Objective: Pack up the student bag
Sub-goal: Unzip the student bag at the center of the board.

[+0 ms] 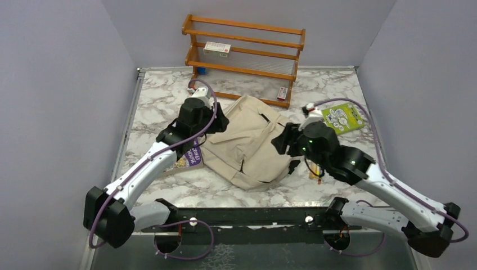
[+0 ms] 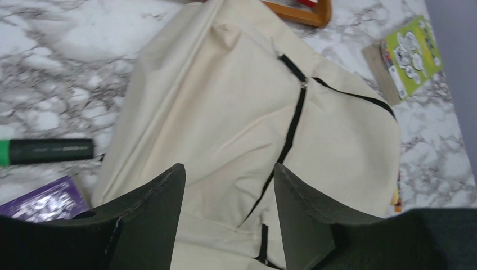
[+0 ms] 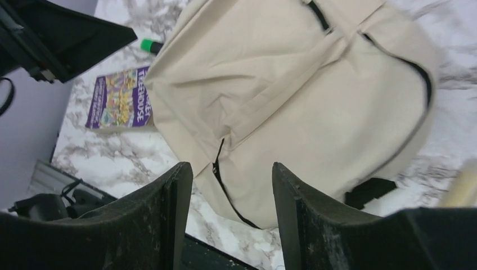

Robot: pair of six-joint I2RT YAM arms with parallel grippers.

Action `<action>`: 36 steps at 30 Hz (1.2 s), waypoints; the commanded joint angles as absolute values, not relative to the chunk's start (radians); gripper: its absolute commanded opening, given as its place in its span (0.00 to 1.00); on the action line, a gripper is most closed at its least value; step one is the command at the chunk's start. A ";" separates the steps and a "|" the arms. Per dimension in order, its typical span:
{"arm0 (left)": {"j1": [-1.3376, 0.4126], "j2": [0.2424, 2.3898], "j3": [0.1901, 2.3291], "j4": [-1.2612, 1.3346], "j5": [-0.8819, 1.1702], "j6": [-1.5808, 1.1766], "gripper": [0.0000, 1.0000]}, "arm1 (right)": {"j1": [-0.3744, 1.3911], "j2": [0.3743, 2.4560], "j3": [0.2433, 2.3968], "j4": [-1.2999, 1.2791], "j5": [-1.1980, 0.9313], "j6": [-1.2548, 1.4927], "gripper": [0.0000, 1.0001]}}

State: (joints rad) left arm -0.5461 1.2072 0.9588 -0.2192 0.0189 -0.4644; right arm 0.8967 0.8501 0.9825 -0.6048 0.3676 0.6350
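Observation:
The student bag (image 1: 247,143) is a beige fabric backpack with black zip lines, lying flat in the middle of the marble table. It fills the left wrist view (image 2: 236,112) and the right wrist view (image 3: 292,90). My left gripper (image 1: 216,121) hovers over the bag's left edge. Its jaws (image 2: 228,171) are open, with only fabric showing below the gap. At the bag's right side my right gripper (image 1: 284,143) is also open (image 3: 232,169), above the bag's near corner and its zip, holding nothing.
A purple book (image 1: 194,154) and a green-capped marker (image 2: 48,151) lie left of the bag. A green booklet (image 1: 343,117) lies at the right. A wooden rack (image 1: 244,56) with small boxes stands at the back. Pencils (image 1: 318,171) lie by the right arm.

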 commanded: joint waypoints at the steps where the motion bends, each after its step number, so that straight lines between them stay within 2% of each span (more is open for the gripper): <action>1: -0.499 1.106 0.870 -0.315 -0.073 -0.475 0.61 | 0.906 1.023 0.927 -0.396 0.161 0.648 0.58; 9: -0.494 0.988 0.752 -0.329 -0.049 -0.521 0.61 | 0.974 1.321 0.857 -0.165 0.124 0.796 0.57; 13: -0.494 0.971 0.717 -0.319 -0.008 -0.535 0.61 | 0.986 1.413 0.822 -0.085 0.119 0.865 0.53; 32: -0.494 1.003 0.667 -0.275 0.056 -0.539 0.60 | 0.989 1.639 0.859 0.020 0.144 0.887 0.34; 36: -0.494 1.017 0.659 -0.263 0.056 -0.538 0.60 | 0.989 1.649 0.857 0.056 0.137 0.870 0.27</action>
State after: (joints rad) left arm -0.4976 1.0039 0.6708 -0.3031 0.0353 -0.5373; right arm 0.9829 1.6314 0.8295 -0.0143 0.1360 0.8848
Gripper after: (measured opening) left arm 0.605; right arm 0.291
